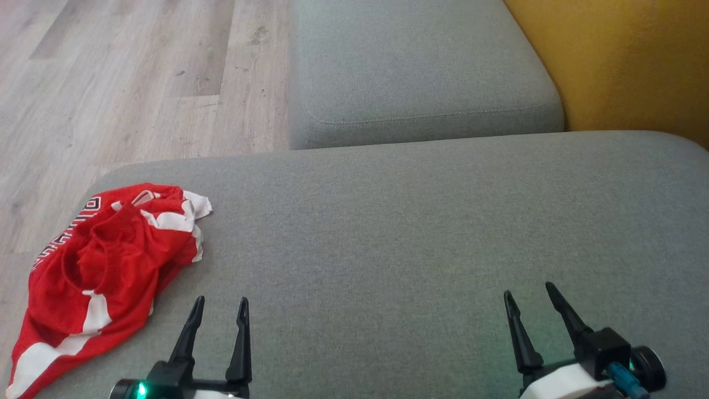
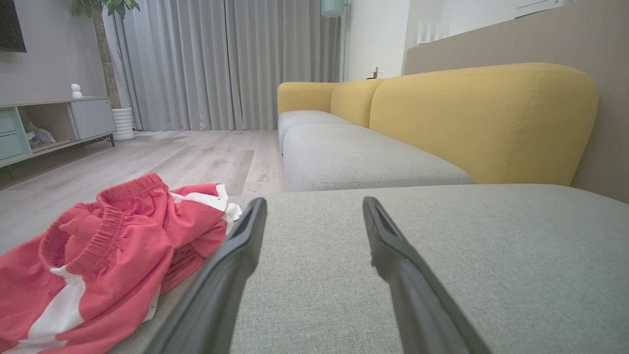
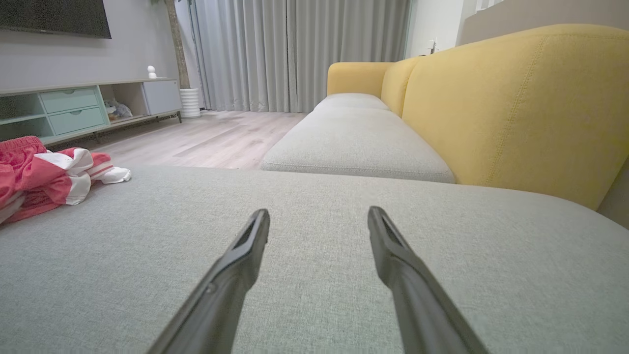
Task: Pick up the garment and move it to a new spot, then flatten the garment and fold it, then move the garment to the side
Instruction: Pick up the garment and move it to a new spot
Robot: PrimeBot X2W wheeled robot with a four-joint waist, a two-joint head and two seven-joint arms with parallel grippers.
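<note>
Lettering on the red garment (partly cut off) is unreadable; it lies at the left edge of the grey cushion. Left gripper and right gripper hover above the cushion, jaws wide, empty.

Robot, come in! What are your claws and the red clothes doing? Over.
Left claw, right claw open, empty. Red garment crumpled, untouched, cushion left edge. Nothing blocking.

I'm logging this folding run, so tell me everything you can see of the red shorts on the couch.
The red shorts lie crumpled in a heap at the left edge of the gray seat cushion. Thin, mesh-like fabric; gathered elastic waistband gaping open; white stripes; black-and-white lettering along one edge. The open left end effector sits beside them, not touching.
</note>
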